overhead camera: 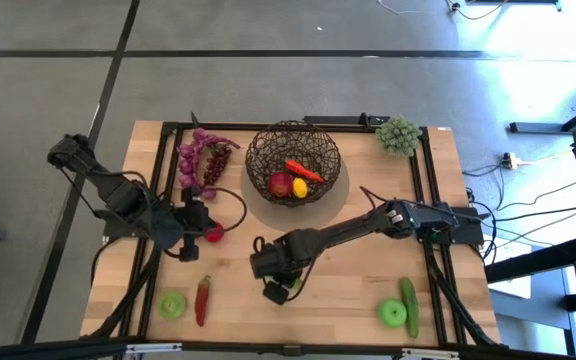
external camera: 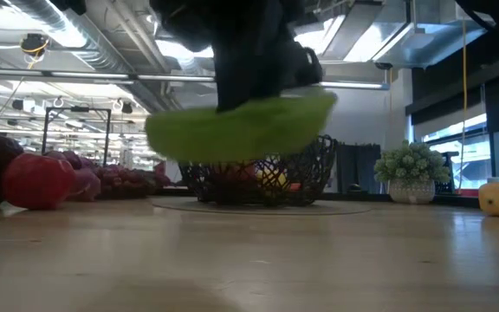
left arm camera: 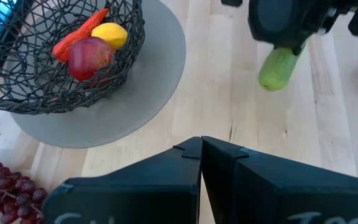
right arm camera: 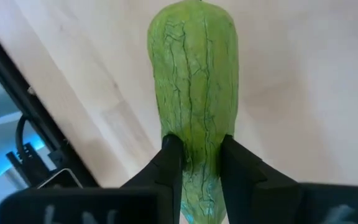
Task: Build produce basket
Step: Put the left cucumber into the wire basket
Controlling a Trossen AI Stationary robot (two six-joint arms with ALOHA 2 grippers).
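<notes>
Basket (overhead camera: 293, 160) sits on a grey round mat (overhead camera: 258, 205) at the far middle of the table (overhead camera: 348, 290), and it already holds a red apple (overhead camera: 280, 184), a lemon (overhead camera: 300, 187) and a carrot (overhead camera: 304, 171). That central spot keeps it within reach of both arms.

The right gripper (overhead camera: 278, 288) is near the middle of the table, on the near side of the basket, clamped on a green cucumber (right arm camera: 194, 106). The right wrist view shows both fingers pressing its sides near its middle, so it sticks out on both sides of the fingertips. In the low view the cucumber hangs level, clear of the wood; lifted like that it can probably pass over the basket's rim.

The left gripper (overhead camera: 196, 215) waits to the left of the basket with its fingers together and nothing between them. A second red apple (overhead camera: 213, 233) lies just beside it.

Other produce is not yet in the basket: grapes (overhead camera: 203, 160) at the far left, a chilli (overhead camera: 202, 298) and a green apple (overhead camera: 173, 305) at the near left, another green apple (overhead camera: 392, 313) and a cucumber (overhead camera: 409, 302) at the near right. A pale green bumpy cluster (overhead camera: 398, 135) stands at the far right corner.

The task seems partly done, with the held cucumber likely next into the basket.
</notes>
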